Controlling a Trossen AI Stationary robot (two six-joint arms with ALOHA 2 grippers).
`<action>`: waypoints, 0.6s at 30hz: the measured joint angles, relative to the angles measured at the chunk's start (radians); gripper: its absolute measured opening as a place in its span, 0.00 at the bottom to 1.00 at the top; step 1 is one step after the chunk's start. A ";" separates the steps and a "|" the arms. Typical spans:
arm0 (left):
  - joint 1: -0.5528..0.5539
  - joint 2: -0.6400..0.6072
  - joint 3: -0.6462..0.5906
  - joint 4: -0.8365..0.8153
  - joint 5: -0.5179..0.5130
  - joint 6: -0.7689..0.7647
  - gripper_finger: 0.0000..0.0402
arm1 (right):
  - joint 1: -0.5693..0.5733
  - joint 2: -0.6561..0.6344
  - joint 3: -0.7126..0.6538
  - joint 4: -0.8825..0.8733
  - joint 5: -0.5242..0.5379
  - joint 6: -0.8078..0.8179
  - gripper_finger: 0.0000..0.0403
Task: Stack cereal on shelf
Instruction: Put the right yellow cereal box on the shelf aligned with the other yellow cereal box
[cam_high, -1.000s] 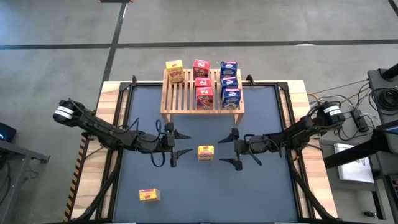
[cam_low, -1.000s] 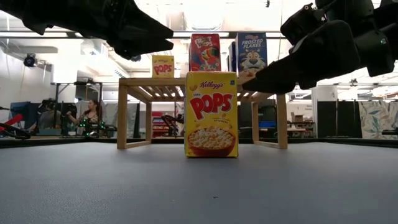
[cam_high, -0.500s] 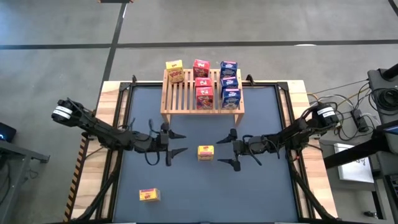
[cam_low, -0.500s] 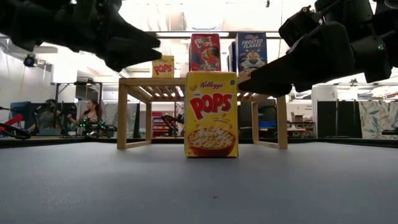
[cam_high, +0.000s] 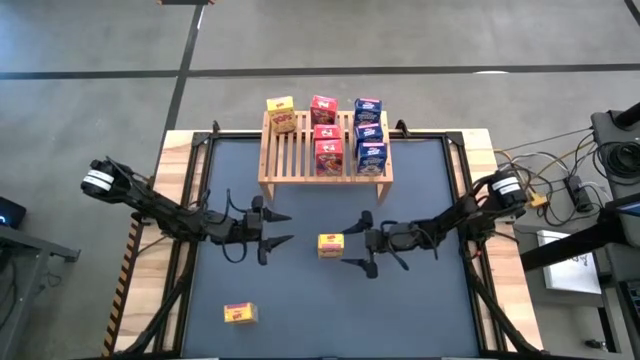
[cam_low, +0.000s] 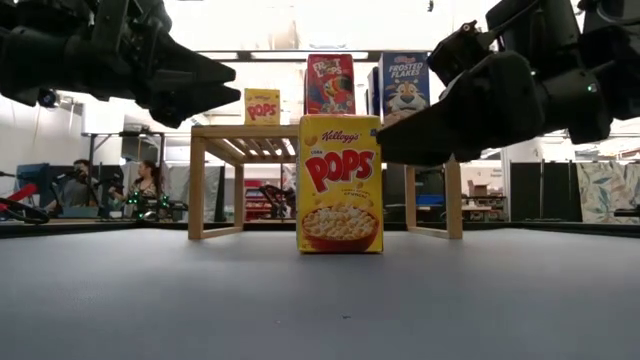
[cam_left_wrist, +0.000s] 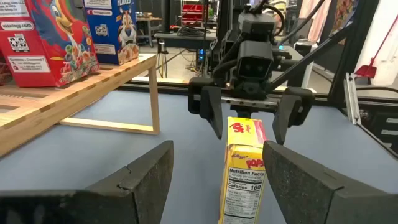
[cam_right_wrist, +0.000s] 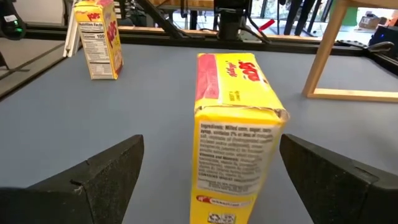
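Note:
A yellow cereal box (cam_high: 331, 245) stands upright on its base at the middle of the dark table, its front toward the near edge (cam_low: 340, 183). My right gripper (cam_high: 356, 243) is open, level, just right of the box, which shows between its fingers (cam_right_wrist: 236, 155) without touching them. My left gripper (cam_high: 288, 228) is open a short way left of the box (cam_left_wrist: 244, 168), pointing at it. The shelf (cam_high: 325, 160) stands at the far edge on its legs, carrying one yellow box (cam_high: 281, 113), three red (cam_high: 329, 155) and three blue (cam_high: 372, 157).
A second yellow box (cam_high: 239, 313) stands near the table's near left corner, also seen in the right wrist view (cam_right_wrist: 99, 40). The shelf's left slats (cam_high: 285, 155) are bare at the front. The table's wooden border (cam_high: 180, 150) frames the mat. A person sits in the room beyond (cam_low: 150, 185).
My left gripper has drawn back toward the table's left edge, away from the yellow box, and sunk a little. My right gripper has come lower and toward the box from the right. Both stay open. The box has not moved.

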 joint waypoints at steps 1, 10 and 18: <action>0.000 0.000 0.000 0.000 0.000 -0.001 0.58 | 0.000 0.006 0.006 0.001 0.000 -0.002 0.91; 0.000 0.000 0.002 -0.001 0.003 -0.002 0.58 | 0.000 0.044 0.027 0.000 -0.002 -0.009 0.91; 0.000 0.000 0.002 -0.002 0.003 -0.002 0.58 | 0.000 0.041 0.027 0.001 -0.008 0.002 0.82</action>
